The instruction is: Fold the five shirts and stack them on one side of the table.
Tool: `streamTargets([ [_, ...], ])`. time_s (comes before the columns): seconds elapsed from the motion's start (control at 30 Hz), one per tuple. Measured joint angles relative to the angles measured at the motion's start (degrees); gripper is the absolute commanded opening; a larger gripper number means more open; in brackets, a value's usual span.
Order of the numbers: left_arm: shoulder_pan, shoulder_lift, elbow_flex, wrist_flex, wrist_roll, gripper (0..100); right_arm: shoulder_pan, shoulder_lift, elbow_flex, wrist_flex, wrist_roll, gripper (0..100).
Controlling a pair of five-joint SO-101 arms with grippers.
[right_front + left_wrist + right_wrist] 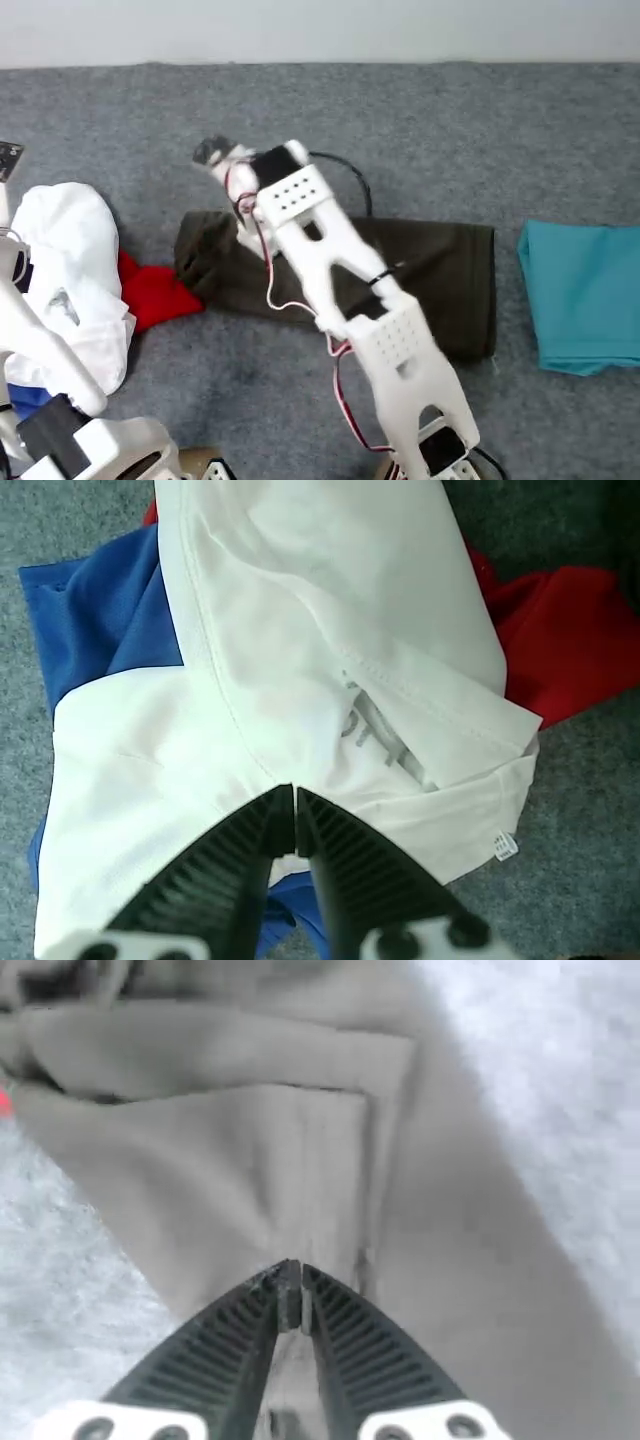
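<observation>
A dark olive shirt lies spread across the middle of the table. My right arm stretches over it, and its gripper sits low near the shirt's far left end. In the right wrist view that gripper is shut, with the olive shirt below its tips. A white shirt lies crumpled at the left on top of a red shirt and a blue shirt. My left gripper is shut just above the white shirt. A teal shirt lies folded at the right edge.
Grey carpet covers the table, with bare room along the back and at the front centre. The left arm stands at the front left beside the pile. Red and blue fabric show on either side of the white shirt.
</observation>
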Motion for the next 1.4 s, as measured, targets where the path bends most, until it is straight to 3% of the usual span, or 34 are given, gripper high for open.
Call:
streamTargets([
  [0.37, 0.0, 0.0, 0.0, 0.62, 0.0, 2, 17.93, -33.23, 38.42, -0.18, -2.46, 2.1],
  [0.6, 0.0, 0.0, 0.0, 2.29, 0.0, 2, 29.01, -45.71, 58.99, -10.29, -3.43, 24.5],
  [1.0, 0.0, 0.0, 0.0, 3.69, 0.0, 2, 39.82, -45.36, 78.68, -36.22, -7.21, 25.5],
  [1.23, 0.0, 0.0, 0.0, 3.69, 0.0, 2, 42.2, -34.99, 78.68, -43.52, -7.21, 25.3],
  [1.4, 0.0, 0.0, 0.0, 3.69, 0.0, 2, 41.93, -32.7, 76.4, -42.29, -9.93, 23.6],
])
